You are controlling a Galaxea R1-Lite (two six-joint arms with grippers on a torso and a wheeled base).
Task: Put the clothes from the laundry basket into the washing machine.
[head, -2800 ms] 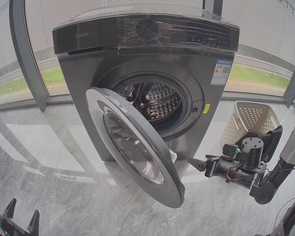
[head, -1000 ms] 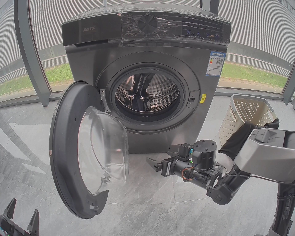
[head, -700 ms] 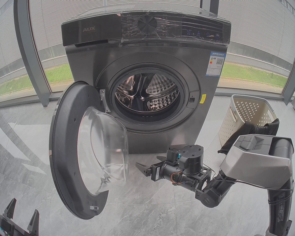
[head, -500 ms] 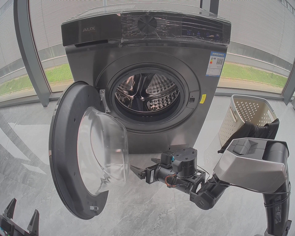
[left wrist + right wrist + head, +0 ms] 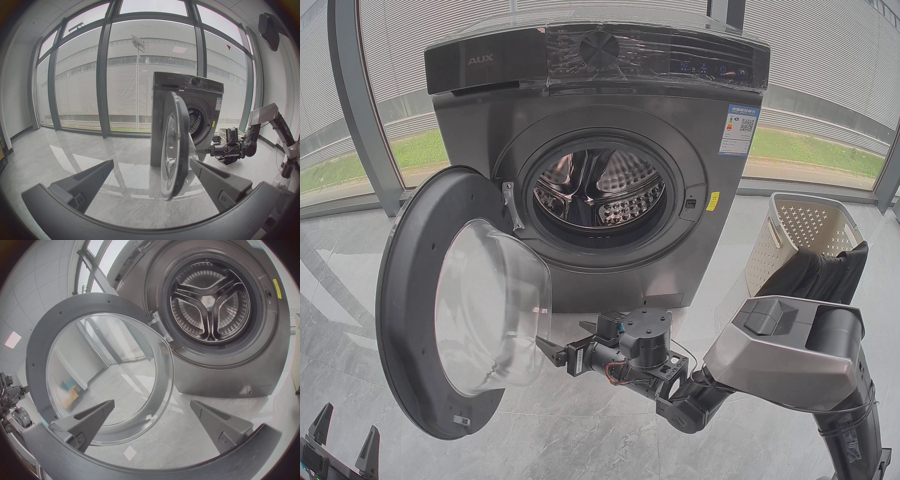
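The round grey door of the grey front-loading washing machine stood open just ahead of the right tool, which was spread wide and empty; the steel drum above it was bare and the black clothes hung behind it, draped over the cream perforated plastic laundry basket: loading judged not begun.

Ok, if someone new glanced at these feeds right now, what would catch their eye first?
The washing machine dead ahead, its round door swung wide to the robot's left and the steel drum with no clothes visible inside. Next, the right gripper, open, low in front of the machine beside that door. Off to the right, a dark garment hangs over the rim of the white laundry basket.
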